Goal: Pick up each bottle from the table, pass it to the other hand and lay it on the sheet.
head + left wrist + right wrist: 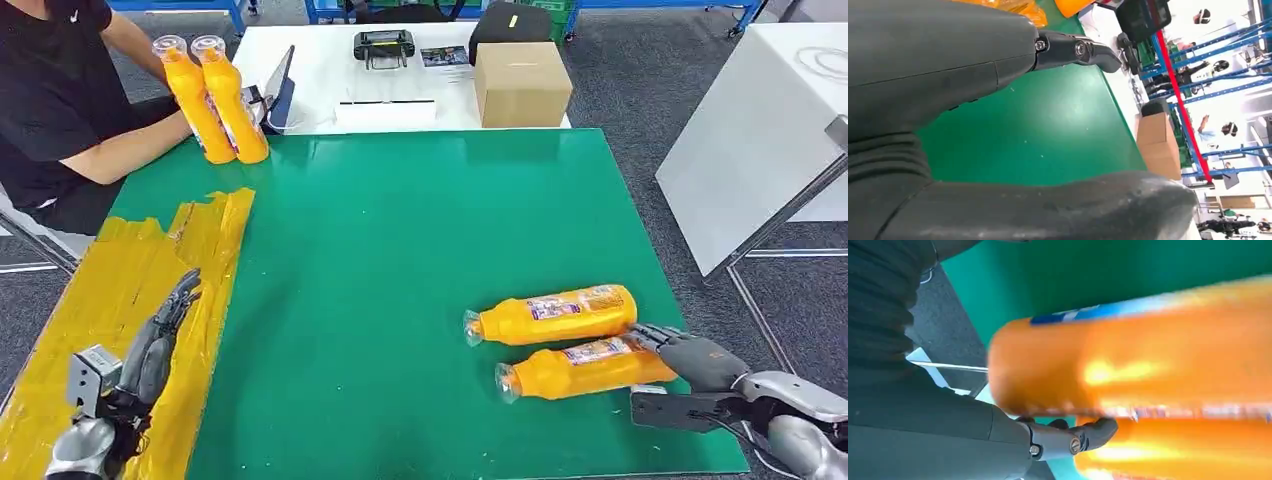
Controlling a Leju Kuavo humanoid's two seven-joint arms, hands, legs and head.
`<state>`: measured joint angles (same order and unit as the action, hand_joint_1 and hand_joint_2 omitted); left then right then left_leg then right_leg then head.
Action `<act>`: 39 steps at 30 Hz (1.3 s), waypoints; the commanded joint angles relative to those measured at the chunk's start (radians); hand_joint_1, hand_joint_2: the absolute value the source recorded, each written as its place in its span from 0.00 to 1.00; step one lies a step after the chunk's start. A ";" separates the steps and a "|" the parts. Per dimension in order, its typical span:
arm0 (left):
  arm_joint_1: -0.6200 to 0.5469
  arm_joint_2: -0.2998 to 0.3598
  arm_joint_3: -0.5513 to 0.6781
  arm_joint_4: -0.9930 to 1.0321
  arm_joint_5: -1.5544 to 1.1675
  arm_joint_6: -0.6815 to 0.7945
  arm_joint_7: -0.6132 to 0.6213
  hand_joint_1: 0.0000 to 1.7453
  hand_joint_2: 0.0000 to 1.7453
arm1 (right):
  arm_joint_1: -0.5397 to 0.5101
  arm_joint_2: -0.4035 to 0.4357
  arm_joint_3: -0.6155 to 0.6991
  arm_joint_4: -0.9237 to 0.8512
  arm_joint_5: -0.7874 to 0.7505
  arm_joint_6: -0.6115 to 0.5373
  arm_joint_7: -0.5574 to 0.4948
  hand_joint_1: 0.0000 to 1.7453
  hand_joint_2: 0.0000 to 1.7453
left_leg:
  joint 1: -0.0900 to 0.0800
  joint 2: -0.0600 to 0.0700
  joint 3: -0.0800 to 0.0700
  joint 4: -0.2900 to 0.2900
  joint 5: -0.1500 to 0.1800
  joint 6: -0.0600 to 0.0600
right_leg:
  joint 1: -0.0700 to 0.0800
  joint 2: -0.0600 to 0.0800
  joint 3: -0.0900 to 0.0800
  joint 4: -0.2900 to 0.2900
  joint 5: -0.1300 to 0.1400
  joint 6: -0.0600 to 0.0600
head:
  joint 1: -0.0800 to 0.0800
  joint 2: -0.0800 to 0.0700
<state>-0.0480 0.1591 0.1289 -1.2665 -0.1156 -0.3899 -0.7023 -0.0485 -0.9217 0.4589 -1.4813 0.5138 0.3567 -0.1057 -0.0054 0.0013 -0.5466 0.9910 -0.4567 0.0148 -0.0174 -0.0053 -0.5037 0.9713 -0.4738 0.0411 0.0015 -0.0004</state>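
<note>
Currently you are at the pick-up step: your right hand (690,358), fingers apart and gripping nothing, touches the base of the nearer bottle (585,369) at near right, while your empty, open left hand (150,345) waits over the yellow sheet (120,270); next, close squarely round that bottle.

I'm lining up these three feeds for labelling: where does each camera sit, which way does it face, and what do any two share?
Head view: high on the body, looking down at the green table; left hand over the yellow sheet, right hand at two lying bottles.
Left wrist view: behind the left hand, facing across the table toward a cardboard box.
Right wrist view: behind the right hand, close on a bottle.
Shared: head and left wrist both show the box.
</note>
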 commanded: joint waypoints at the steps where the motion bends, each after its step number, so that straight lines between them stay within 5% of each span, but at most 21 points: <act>1: -0.053 -0.020 -0.018 0.087 -0.002 -0.002 0.004 0.00 0.00 | -0.038 0.118 0.118 0.165 0.013 0.002 -0.010 0.00 1.00 | 0.004 -0.003 0.001 -0.002 0.001 -0.001 | 0.004 -0.002 0.004 -0.006 0.003 -0.002 | 0.001 0.000; 15: -0.079 -0.020 -0.030 0.121 -0.006 0.000 0.004 0.00 0.00 | -0.020 0.095 0.127 0.162 -0.030 0.028 -0.008 0.00 1.00 | 0.004 -0.001 0.006 -0.001 0.002 -0.001 | 0.005 0.000 0.001 -0.005 0.003 -0.002 | -0.002 0.000; 16: -0.079 -0.020 -0.030 0.121 -0.006 0.000 0.004 0.00 0.00 | -0.020 0.095 0.127 0.162 -0.030 0.028 -0.008 0.86 1.00 | 0.003 -0.001 0.007 -0.001 0.001 -0.001 | 0.004 0.000 0.001 -0.004 0.002 -0.002 | -0.002 0.000; 17: -0.087 -0.020 -0.034 0.130 -0.008 0.001 0.004 0.00 0.00 | -0.005 0.088 0.124 0.160 -0.048 0.031 -0.006 1.00 1.00 | 0.004 -0.001 0.006 -0.001 0.002 -0.001 | 0.005 0.000 0.000 -0.005 0.003 -0.002 | -0.002 0.000; 39: -0.104 -0.025 -0.040 0.151 -0.004 0.006 0.004 0.00 0.00 | 0.024 0.063 0.132 0.125 -0.064 0.028 0.015 1.00 1.00 | 0.003 0.001 0.008 -0.001 0.001 -0.001 | 0.004 0.000 0.001 -0.004 0.002 -0.001 | -0.002 0.000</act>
<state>-0.1092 0.1507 0.1003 -1.1826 -0.1186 -0.3834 -0.7019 -0.0755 -0.8820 0.5230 -1.3916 0.4463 0.3651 -0.0999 -0.0053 0.0069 -0.5378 0.9914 -0.4575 0.0150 -0.0168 -0.0011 -0.5048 0.9706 -0.4736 0.0411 -0.0004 -0.0004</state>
